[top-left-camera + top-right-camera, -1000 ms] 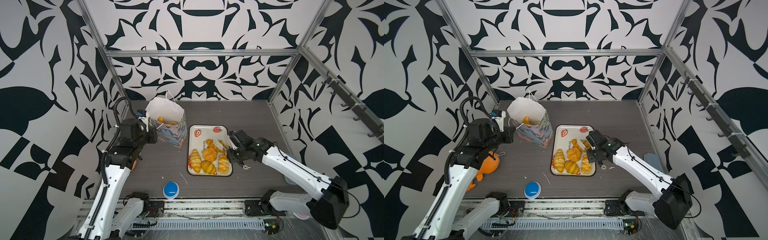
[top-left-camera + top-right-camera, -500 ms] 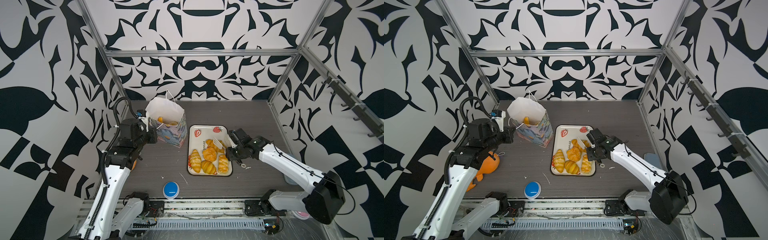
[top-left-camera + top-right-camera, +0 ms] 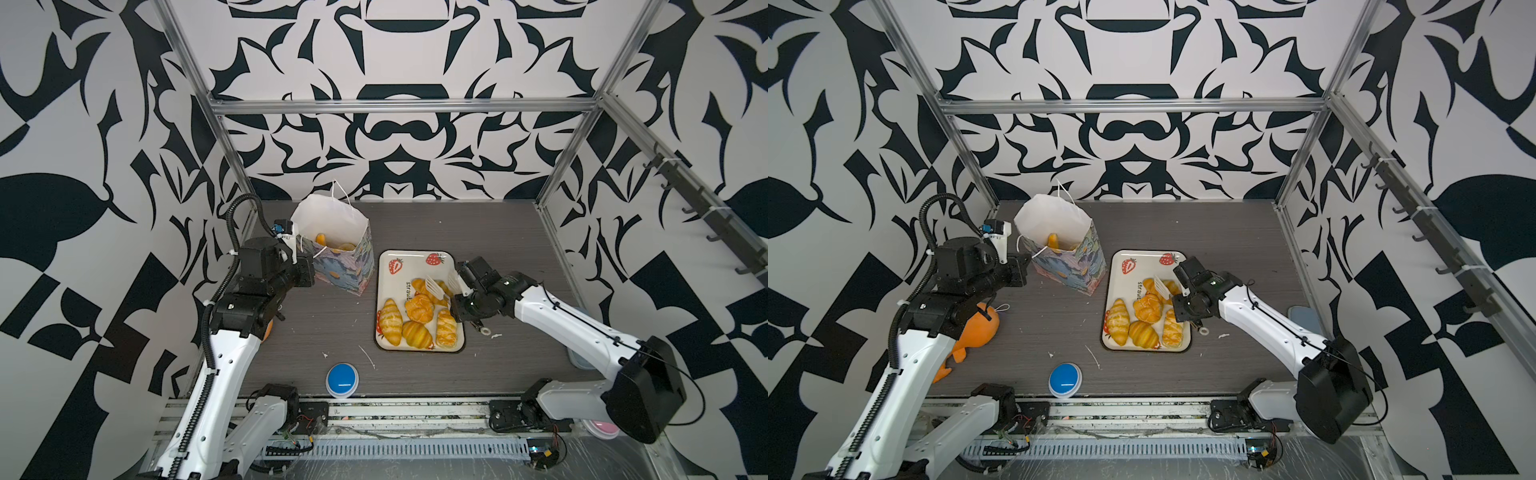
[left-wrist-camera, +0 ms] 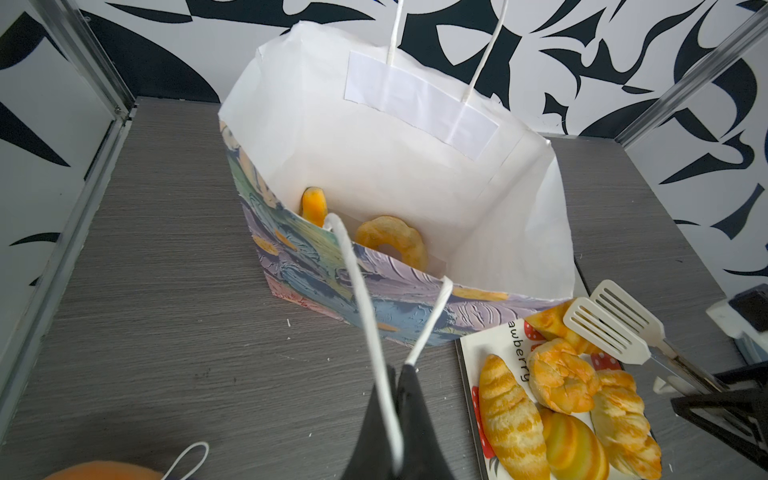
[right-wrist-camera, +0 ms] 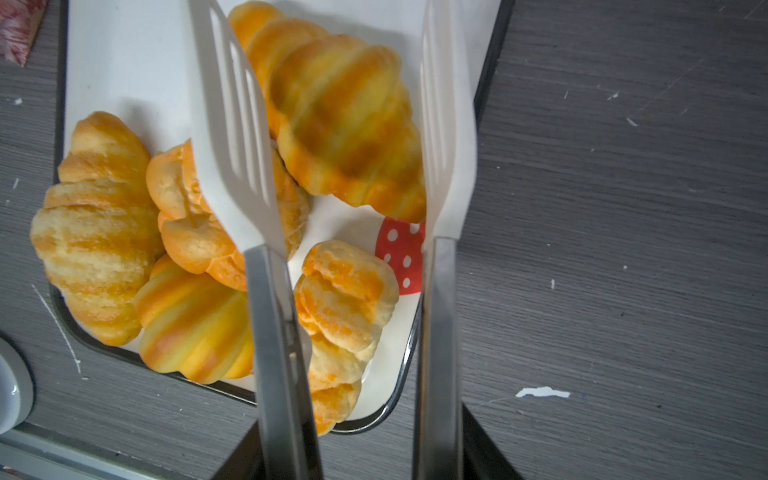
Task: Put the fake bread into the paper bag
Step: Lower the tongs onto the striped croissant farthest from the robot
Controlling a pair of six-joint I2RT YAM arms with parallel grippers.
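The paper bag (image 3: 340, 266) (image 3: 1071, 270) (image 4: 374, 166) stands open at the back left. Inside it lie a ring doughnut (image 4: 392, 241) and another orange piece (image 4: 313, 205). My left gripper (image 4: 395, 374) (image 3: 306, 270) is shut on the bag's near cord handle (image 4: 357, 291). Several pieces of fake bread lie on the strawberry tray (image 3: 411, 259) (image 5: 124, 62). My right gripper (image 5: 361, 424) (image 3: 459, 291), part open, holds white slotted tongs (image 5: 232, 145) (image 3: 438, 286). Their blades stand apart on either side of a croissant (image 5: 345, 124) at the tray's far right.
A blue round button (image 3: 341, 379) sits near the front edge. An orange plush toy (image 3: 980, 328) lies under my left arm. A small metal ring (image 3: 485, 330) and white scraps lie right of the tray. A grey-blue object (image 3: 1302, 313) rests by the right wall.
My right arm has shifted slightly, its wrist swinging a little toward the back, with the tongs still over the tray. The left arm and the bag have not moved.
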